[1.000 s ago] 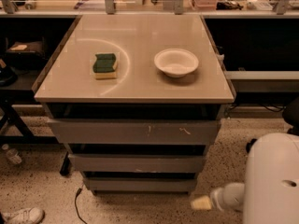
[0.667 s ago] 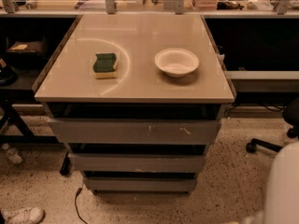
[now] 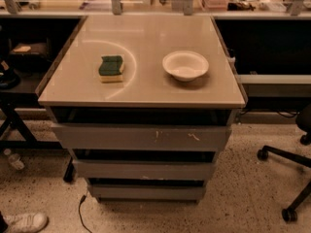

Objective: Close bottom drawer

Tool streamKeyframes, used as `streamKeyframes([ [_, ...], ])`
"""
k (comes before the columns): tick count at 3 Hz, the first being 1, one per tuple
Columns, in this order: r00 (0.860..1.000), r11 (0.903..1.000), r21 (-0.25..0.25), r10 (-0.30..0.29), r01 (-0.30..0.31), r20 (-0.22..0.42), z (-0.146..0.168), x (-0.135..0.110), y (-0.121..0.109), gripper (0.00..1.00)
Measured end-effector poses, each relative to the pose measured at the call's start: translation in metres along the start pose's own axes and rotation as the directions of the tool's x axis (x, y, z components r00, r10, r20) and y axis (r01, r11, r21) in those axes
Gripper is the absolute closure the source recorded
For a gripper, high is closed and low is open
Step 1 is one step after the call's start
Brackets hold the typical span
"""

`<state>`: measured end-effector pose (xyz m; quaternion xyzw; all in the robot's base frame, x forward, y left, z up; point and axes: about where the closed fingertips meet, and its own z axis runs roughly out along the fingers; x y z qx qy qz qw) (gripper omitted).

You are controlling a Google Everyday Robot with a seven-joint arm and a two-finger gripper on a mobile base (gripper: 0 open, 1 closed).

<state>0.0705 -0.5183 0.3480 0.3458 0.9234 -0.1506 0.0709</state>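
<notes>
- Camera view puts the bottom drawer (image 3: 146, 192) lowest beneath the counter's front edge, the narrowest of three grey fronts; a dark slot shows above its front; the inside is too shadowed to tell what it holds
- middle drawer (image 3: 143, 170) and scratched top drawer (image 3: 141, 138) stack above it, each under a similar dark slot
- white bowl (image 3: 185, 65) sits empty near the counter's (image 3: 146, 89) right edge; sponge (image 3: 111, 68) lies towards the left edge
- speckled floor lies open before the drawers; chair base (image 3: 284, 153) stands right; cable (image 3: 81, 212) and shoe (image 3: 24, 222) lie left
- gripper is outside the frame; its opening cannot be told
</notes>
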Motion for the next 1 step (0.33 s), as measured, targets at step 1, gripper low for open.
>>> streamKeyframes([
  [1, 0.996, 0.9989, 0.038, 0.029, -0.025, -0.085, -0.0147, 0.0589, -0.0285, 0.00],
])
